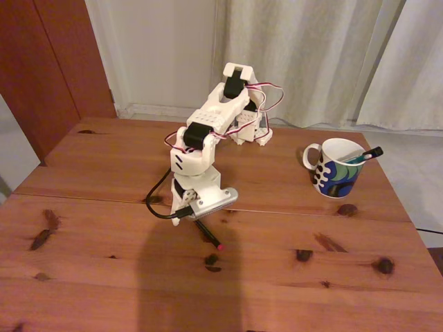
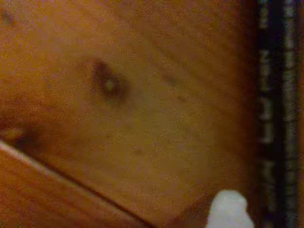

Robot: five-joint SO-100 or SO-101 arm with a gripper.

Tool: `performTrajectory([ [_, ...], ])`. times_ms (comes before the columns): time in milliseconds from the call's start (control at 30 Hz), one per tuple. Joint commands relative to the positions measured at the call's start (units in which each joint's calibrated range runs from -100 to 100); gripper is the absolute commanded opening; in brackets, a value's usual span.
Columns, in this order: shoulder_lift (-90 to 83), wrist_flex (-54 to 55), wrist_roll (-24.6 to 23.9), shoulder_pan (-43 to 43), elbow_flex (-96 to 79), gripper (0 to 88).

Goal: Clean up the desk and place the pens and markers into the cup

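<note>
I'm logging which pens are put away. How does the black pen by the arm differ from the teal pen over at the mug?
Place: the black pen lies on the desk under the gripper; the teal pen sits in the mug.
Pose: the black pen lies flat; the teal pen leans over the mug's rim.
Colour: the black pen has a red tip; the teal pen is green-blue.
Both are slim sticks.

arm (image 1: 214, 117): folded forward, reaching down | wrist: pitched low | pincer (image 1: 196, 220): at the tabletop (image 1: 104, 277), jaws hidden under its body, state unclear
</note>
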State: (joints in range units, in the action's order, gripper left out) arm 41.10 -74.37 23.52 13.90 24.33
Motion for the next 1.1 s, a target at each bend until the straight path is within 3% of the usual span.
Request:
performTrajectory([
  [0, -1.5, -0.1, -0.4, -1.0, -0.2, 24.4],
  [100, -1.5, -0.2, -0.4, -1.3, -0.2, 23.8],
  [600, -0.9, -0.2, 0.0, -1.3, -0.2, 0.0],
  [900, -1.8, 0.3, -0.4, -1.0, -0.3, 0.8],
  [1067, -5.9, 0.5, -5.4, -1.4, -0.2, 0.8],
])
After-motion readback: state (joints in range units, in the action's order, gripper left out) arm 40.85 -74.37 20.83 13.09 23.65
